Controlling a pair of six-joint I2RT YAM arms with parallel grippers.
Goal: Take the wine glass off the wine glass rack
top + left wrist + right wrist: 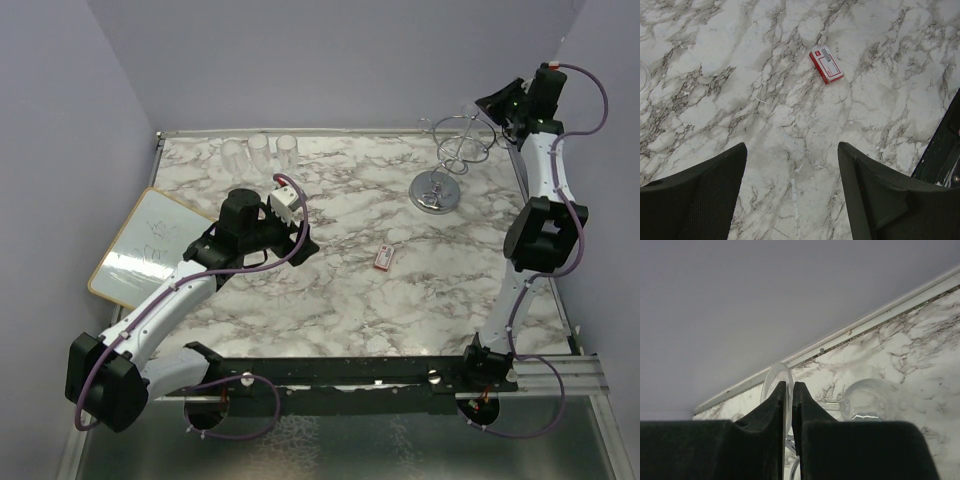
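Observation:
The wine glass rack stands at the back right of the marble table, with its round shiny base, central post and wire ring. In the right wrist view the wine glass hangs bowl-down, its clear round foot up at the fingertips. My right gripper is shut on that foot, with the thin glass disc pinched edge-on between the two black fingers. From above, the right gripper sits high at the rack's ring. My left gripper hovers open over bare marble, holding nothing.
Three clear glasses stand at the back left. A whiteboard lies at the table's left edge. A small red-and-white box lies mid-table. The back wall rises close behind the rack.

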